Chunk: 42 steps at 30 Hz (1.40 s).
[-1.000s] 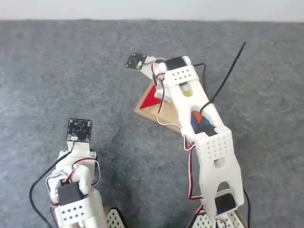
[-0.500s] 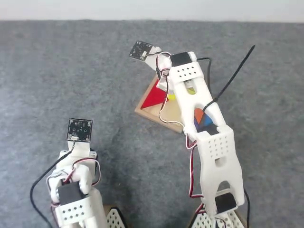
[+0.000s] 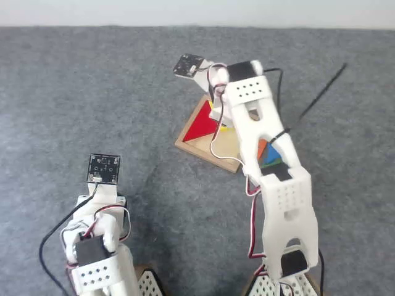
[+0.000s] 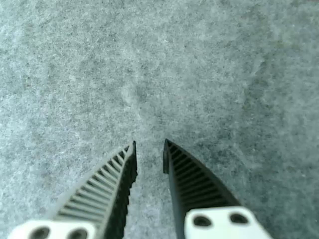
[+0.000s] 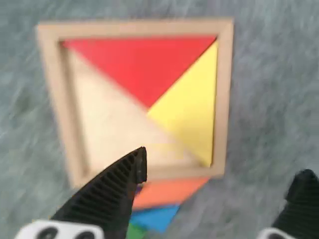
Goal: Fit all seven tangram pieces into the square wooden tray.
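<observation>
placement is partway through: the tray holds a red triangle and a yellow triangle that meet along one edge, and the rest of its floor is bare wood. the right pincer hangs over the rim nearest the loose pieces, fingers spread wide with nothing between them.

the step in hand looks like fetching another piece. the next move calls for shifting off the tray to the orange piece, which lies on the grey surface just outside the rim, beside a blue piece and a sliver of green piece. the pincer would then close on it without nudging the tray.

the left pincer points at bare surface, fingers a little apart and empty.

the right wrist view gives the tray's inside plainly, while in the high view the arm lies across much of it. the high view, though, shows how both arms sit, with the left one well apart from the tray.
</observation>
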Each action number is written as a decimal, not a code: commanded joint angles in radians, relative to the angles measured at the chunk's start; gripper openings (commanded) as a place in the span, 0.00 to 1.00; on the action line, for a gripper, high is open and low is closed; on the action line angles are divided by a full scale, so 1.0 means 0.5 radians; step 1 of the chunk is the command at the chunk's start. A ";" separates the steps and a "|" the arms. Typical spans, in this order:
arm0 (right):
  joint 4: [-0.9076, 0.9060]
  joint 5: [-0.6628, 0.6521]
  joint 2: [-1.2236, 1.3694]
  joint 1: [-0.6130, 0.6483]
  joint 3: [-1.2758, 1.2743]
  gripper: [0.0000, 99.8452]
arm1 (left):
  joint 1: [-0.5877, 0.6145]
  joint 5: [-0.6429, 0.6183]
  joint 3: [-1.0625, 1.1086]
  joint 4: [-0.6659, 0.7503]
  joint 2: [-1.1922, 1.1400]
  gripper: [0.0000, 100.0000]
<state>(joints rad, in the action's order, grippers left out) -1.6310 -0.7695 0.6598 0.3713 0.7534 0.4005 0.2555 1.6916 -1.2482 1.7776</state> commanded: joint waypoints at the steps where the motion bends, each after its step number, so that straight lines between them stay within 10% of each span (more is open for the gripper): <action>1: -0.265 0.040 -0.259 -0.017 0.107 0.21 | 0.009 0.018 -0.014 -0.012 0.025 0.09; 5: -0.299 0.411 -0.235 -0.060 0.104 0.05 | 0.009 0.018 -0.014 -0.012 0.025 0.09; 12: -0.063 0.890 0.106 -0.216 0.114 0.29 | 0.009 0.018 -0.014 -0.012 0.025 0.09; 42: 0.299 0.786 0.520 -0.259 0.187 0.32 | 0.018 0.018 -0.014 -0.012 0.025 0.09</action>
<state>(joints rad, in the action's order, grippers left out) -1.5021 -0.3445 0.9268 0.2378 0.7841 0.4005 0.2555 1.6916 -1.2482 1.7776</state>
